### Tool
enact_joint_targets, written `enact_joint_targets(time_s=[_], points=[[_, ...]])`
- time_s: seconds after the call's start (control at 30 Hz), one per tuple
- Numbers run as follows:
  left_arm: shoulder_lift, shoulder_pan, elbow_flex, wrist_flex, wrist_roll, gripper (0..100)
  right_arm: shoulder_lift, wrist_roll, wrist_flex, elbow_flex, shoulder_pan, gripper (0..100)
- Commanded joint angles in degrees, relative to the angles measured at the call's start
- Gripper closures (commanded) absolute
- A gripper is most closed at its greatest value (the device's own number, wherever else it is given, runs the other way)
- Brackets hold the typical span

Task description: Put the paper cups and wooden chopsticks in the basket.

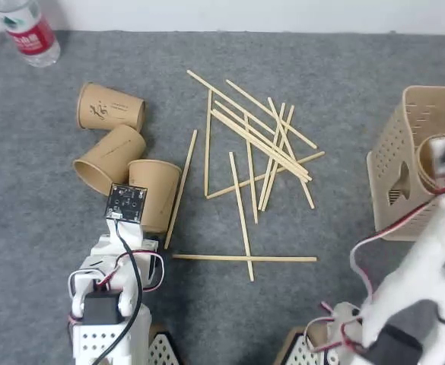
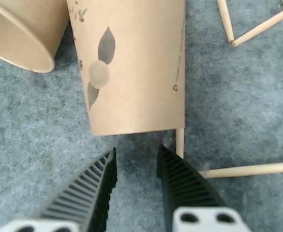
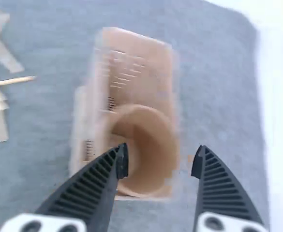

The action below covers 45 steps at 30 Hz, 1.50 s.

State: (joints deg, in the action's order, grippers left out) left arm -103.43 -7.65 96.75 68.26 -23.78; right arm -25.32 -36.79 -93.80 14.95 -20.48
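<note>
High view: three paper cups (image 1: 109, 158) lying on their sides at the left of the grey mat (image 1: 344, 76), wooden chopsticks (image 1: 256, 144) strewn mid-mat, basket (image 1: 395, 163) at the right edge. Left wrist view, closer: left gripper (image 2: 136, 154) just short of the nearest cup (image 2: 131, 67), fingers slightly parted, empty. Right wrist view, from above: right gripper (image 3: 160, 154) over the basket, fingers spread wide; fourth cup (image 3: 148, 140) inside, mouth up.

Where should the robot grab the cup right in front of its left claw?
Probably across the narrower end of the cup, coming straight ahead from the left gripper. The cup lies on its side with that end pointing at the gripper, so fingers opened wider could straddle it.
</note>
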Motion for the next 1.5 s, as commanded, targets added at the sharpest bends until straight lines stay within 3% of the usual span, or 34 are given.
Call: enact_joint_targets(time_s=[0.0,0.2,0.37,0.47,0.63,0.83,1.1,1.33,1.47], points=[[-0.7,-0.26,-0.31,0.44,-0.62,87,-2.51,0.7,-5.85,2.99,12.0,77.2],[-0.7,-0.26,-0.31,0.44,-0.62,87,-2.42,0.7,-7.78,-6.77,30.46,77.2],[-0.7,-0.26,-0.31,0.53,-0.7,87,-2.42,0.88,5.14,-27.08,39.96,77.2],[-0.7,-0.26,-0.31,0.53,-0.7,87,-1.98,5.1,16.66,-38.68,44.0,77.2],[-0.7,-0.26,-0.31,0.53,-0.7,87,-1.98,15.82,31.16,-50.46,45.49,77.9],[-0.7,-0.26,-0.31,0.53,-0.79,87,-1.89,26.81,34.68,-52.84,47.08,88.5],[-0.7,-0.26,-0.31,0.53,-0.79,87,4.53,26.99,37.05,-53.8,55.25,85.1],[-0.7,-0.26,-0.31,0.53,-0.79,87,21.05,27.25,45.67,-53.27,53.76,86.4],[-0.7,-0.26,-0.31,0.62,-0.79,87,25.71,27.43,44.88,-49.76,52.97,86.4]])
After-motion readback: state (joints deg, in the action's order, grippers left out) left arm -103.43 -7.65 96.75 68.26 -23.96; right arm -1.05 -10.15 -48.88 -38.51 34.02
